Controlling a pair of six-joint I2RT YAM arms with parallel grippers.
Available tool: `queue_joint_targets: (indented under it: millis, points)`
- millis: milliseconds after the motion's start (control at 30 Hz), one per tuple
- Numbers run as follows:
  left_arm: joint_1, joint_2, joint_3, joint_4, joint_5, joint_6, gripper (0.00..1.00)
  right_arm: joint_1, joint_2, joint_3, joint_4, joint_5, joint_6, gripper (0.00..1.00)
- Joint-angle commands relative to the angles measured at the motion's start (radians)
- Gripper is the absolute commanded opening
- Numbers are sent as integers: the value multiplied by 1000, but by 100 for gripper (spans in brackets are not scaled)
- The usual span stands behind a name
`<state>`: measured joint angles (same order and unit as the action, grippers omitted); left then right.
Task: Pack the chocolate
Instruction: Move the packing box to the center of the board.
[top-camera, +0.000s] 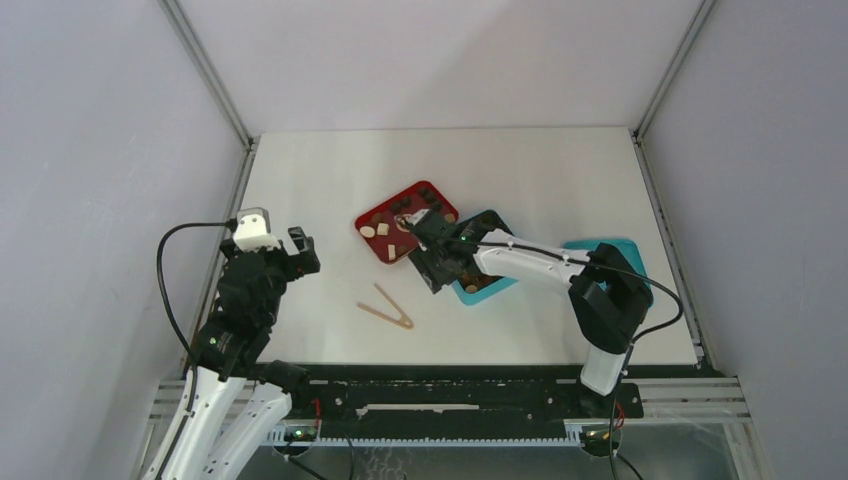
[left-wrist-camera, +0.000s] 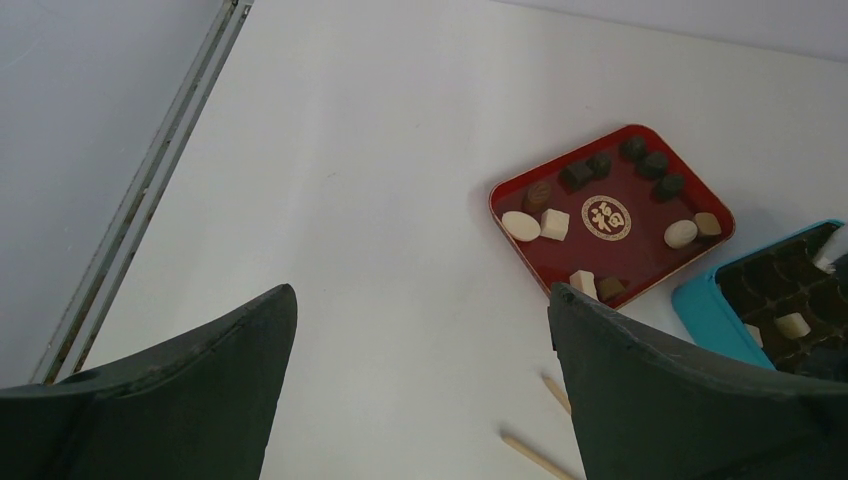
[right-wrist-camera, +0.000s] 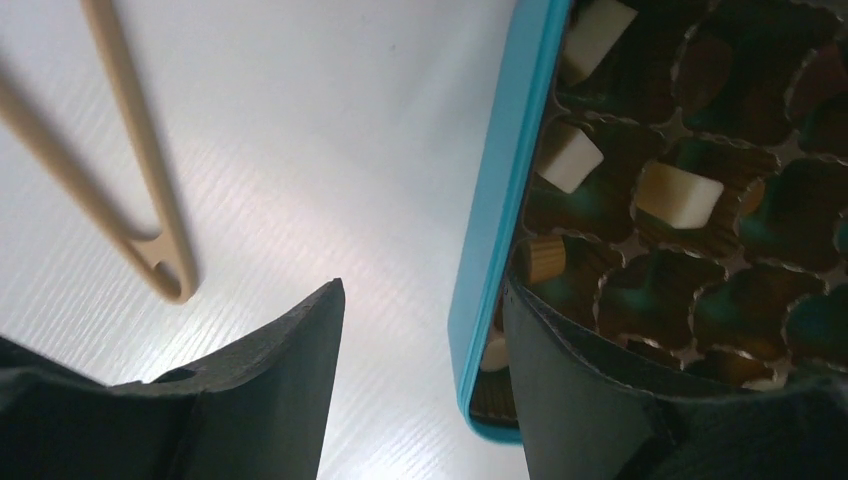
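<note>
Several chocolate pieces (left-wrist-camera: 521, 225), dark, tan and cream, lie in the red tray (left-wrist-camera: 700, 255), also in the top view (top-camera: 375, 215). The teal box (right-wrist-camera: 495, 200) with its dark grid insert holds a few cream pieces (right-wrist-camera: 678, 193) and a tan piece (right-wrist-camera: 540, 258). My right gripper (right-wrist-camera: 420, 300) is open and low at the box's left wall: one finger is outside over the table, the other inside the box. In the top view it (top-camera: 434, 268) covers the box's left part (top-camera: 490, 285). My left gripper (left-wrist-camera: 422, 295) is open and empty above bare table, left of the tray (top-camera: 297, 255).
Tan wooden tongs (top-camera: 385, 306) lie on the table in front of the tray, also in the right wrist view (right-wrist-camera: 140, 170). A teal lid (top-camera: 628, 252) lies at the right behind my right arm. Grey walls enclose the table.
</note>
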<state>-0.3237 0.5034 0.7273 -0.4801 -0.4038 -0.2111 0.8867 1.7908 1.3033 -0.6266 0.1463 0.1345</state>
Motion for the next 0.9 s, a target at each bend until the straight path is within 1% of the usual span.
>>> queue_joint_targets:
  millis: [0,100,200,367,467,667,767,867]
  points:
    - [6,-9,-20,49,13,-11,100,-16,-140,32,-44,24,25,67]
    - [6,-18,-19,61,47,-11,100,-69,-219,7,-61,66,17,68]
    - [6,-28,-21,84,72,-39,100,-159,-281,-41,-73,82,27,68]
    - [5,-43,0,102,73,-131,100,-311,-367,-123,-83,137,85,68]
    - [6,-63,11,107,76,-134,100,-407,-398,-169,-96,156,128,68]
    - [6,-146,-11,168,130,-92,100,-578,-423,-294,-45,120,175,67]
    - [6,-202,-35,199,181,-18,100,-646,-406,-352,-9,47,204,67]
    - [6,-238,-59,221,200,2,100,-691,-377,-390,25,-1,226,65]
